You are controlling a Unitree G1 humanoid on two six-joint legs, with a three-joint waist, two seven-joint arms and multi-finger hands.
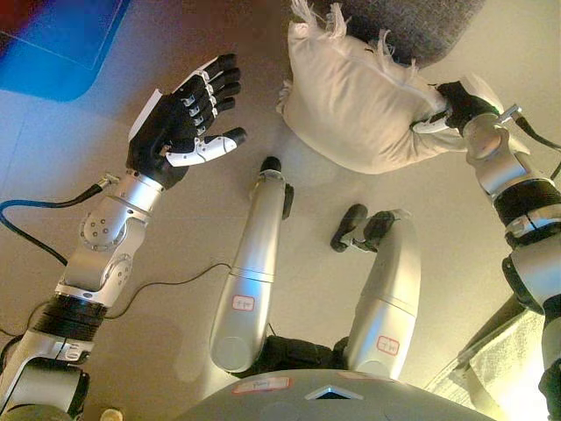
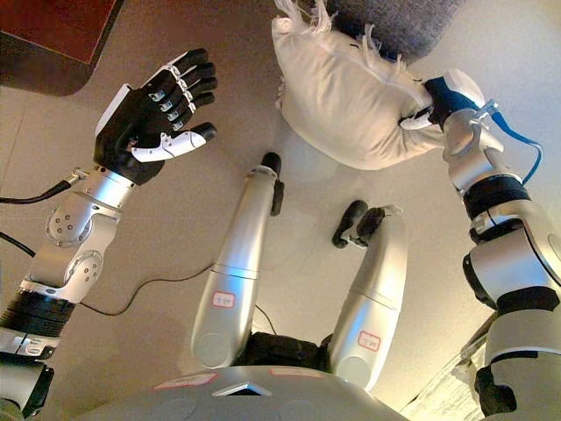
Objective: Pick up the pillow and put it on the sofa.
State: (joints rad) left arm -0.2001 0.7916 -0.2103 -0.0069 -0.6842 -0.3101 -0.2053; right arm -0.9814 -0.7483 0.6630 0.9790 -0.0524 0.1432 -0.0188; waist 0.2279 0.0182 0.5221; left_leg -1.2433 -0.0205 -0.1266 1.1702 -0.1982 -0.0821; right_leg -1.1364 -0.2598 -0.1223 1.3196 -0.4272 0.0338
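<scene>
A cream-white pillow (image 1: 355,101) with fringed corners rests on the floor at the upper middle, tilted. My right hand (image 1: 456,107) is at its right edge, fingers just starting to close. My left hand (image 1: 188,110) is open, fingers spread, palm towards the pillow, a short way to its left and not touching it. A dark grey textured surface (image 1: 421,22), possibly the sofa, shows just behind the pillow at the top edge. The pillow also shows in the right eye view (image 2: 346,92).
A dark reddish-brown piece of furniture (image 2: 53,39) sits at the upper left corner. A pale woven cloth or mat (image 1: 500,368) shows at the lower right. Beige floor (image 1: 175,228) lies below.
</scene>
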